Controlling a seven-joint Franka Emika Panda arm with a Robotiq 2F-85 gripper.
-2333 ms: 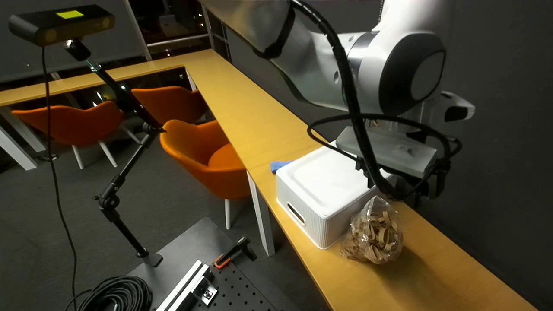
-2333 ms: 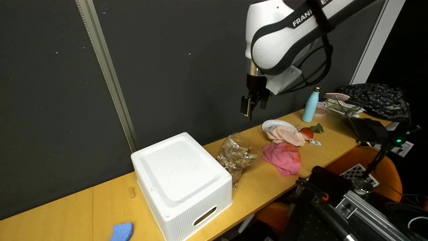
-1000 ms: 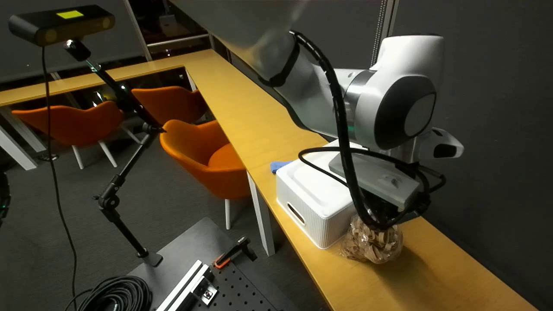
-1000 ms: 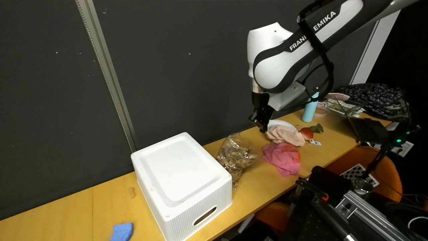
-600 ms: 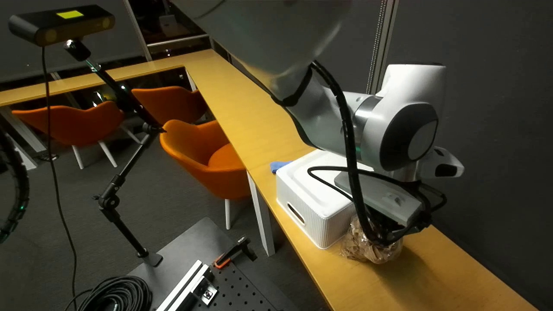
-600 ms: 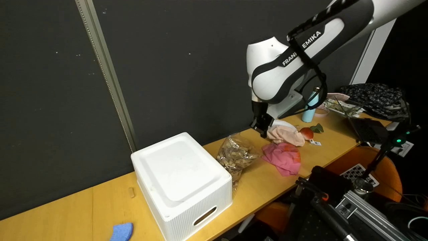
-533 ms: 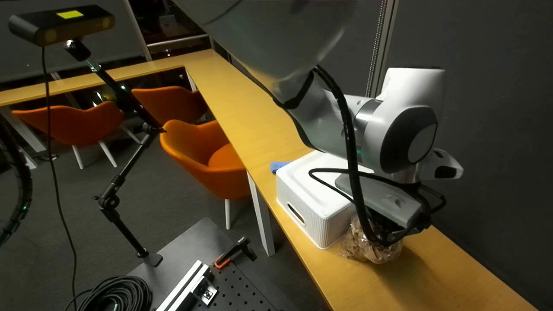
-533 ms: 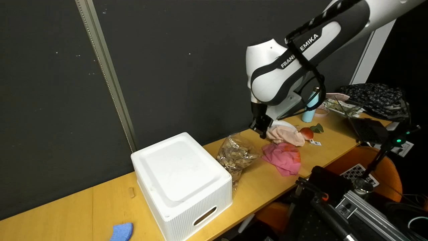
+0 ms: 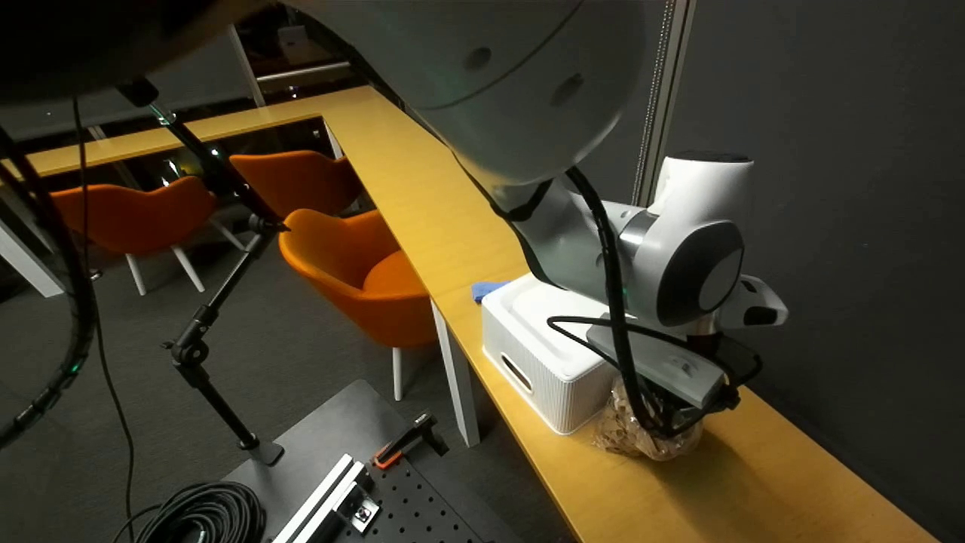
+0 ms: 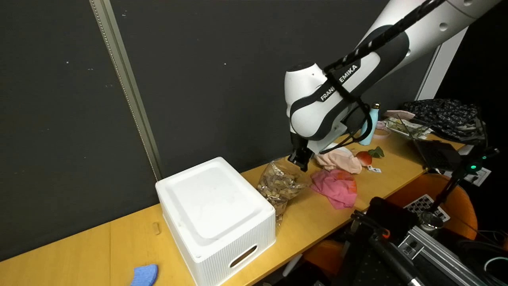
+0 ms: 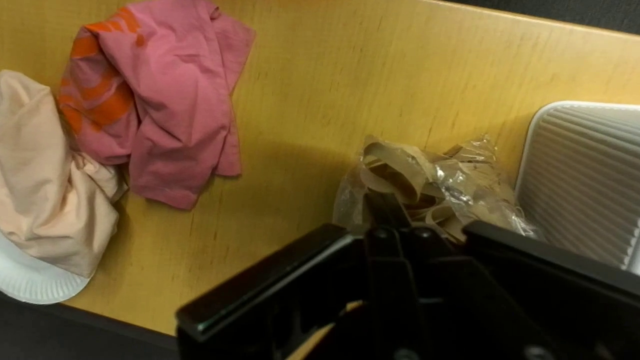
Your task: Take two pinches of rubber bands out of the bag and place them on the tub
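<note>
The clear plastic bag [image 10: 279,184] leans against the side of the white tub [image 10: 214,198]. Tan rubber bands [image 11: 395,167] fill it, and wide loops show at its mouth in the wrist view. My gripper [image 11: 384,201] is shut, fingers pressed together, with nothing seen between them. In the wrist view its tips overlap the near edge of the bag's mouth. An exterior view shows the gripper [image 10: 299,162] just above and beside the bag; whether it touches cannot be told. In an exterior view the wrist and cable hide the fingers and the top of the bag [image 9: 626,434].
A pink cloth [image 11: 185,100] and a peach cloth [image 11: 50,175] on a white plate [image 11: 40,275] lie beside the bag. A blue bottle [image 10: 369,126] stands farther along. Beyond the tub are a blue cloth [image 10: 144,275] and a small tan piece [image 10: 156,228]. A dark wall backs the table.
The arm has come down beside the bag and, in the last half second, moved lower and closer to it. The fingers, apart at first, have shut. Bag and tub have not moved.
</note>
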